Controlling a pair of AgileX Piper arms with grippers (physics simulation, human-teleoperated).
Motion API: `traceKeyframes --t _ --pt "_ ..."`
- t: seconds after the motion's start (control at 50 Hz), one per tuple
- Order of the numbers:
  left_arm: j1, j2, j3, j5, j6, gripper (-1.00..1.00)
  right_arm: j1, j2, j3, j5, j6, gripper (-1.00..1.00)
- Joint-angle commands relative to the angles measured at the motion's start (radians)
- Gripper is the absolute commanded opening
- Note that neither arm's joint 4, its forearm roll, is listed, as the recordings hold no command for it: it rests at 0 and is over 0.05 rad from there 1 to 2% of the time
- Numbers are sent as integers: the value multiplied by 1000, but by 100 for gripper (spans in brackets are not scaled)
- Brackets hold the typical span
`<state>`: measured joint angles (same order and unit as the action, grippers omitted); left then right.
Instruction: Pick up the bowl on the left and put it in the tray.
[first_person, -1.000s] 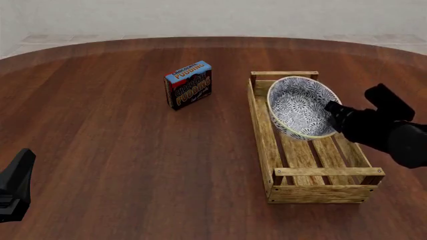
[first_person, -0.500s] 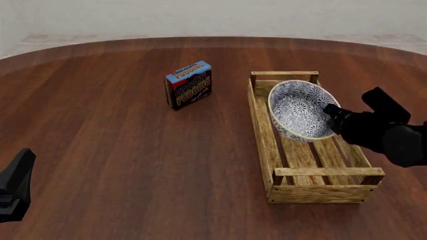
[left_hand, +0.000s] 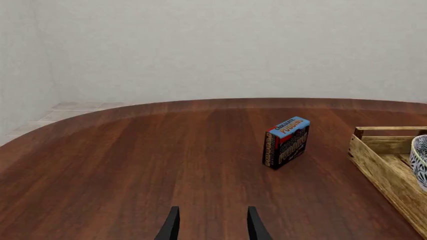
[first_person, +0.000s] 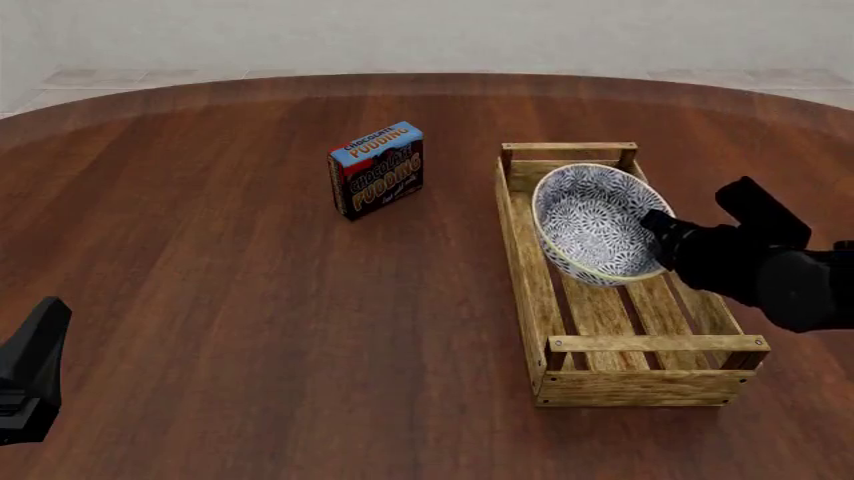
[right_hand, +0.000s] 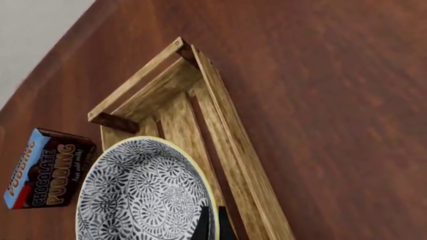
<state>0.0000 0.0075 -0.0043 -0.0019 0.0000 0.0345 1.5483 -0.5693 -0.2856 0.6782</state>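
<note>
The right hand (first_person: 657, 226) pinches the rim of the round blue-patterned ceramic bowl (first_person: 595, 221), tilted inside the long light-wood slatted tray (first_person: 638, 385).

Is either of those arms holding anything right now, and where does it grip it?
The right gripper pinches the bowl by its rim, tilted over the tray. The left gripper is open, holding nothing.

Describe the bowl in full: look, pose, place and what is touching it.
The bowl is round and deep, ceramic-looking, white with a dense dark-blue floral pattern inside and out and a pale yellowish rim. It is tilted, its opening turned toward the front camera, over the far half of the tray. The right gripper is pinching its rim on the right side. Whether its base rests on the tray's slats cannot be told.
</note>
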Motion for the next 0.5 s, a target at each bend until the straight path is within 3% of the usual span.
traceKeyframes --t 0.02,0.5 --pt "0 0 0 0 0 100 10 26 -15 -13 12 -100" --pt "0 0 0 0 0 100 6 52 -18 -27 17 -100"
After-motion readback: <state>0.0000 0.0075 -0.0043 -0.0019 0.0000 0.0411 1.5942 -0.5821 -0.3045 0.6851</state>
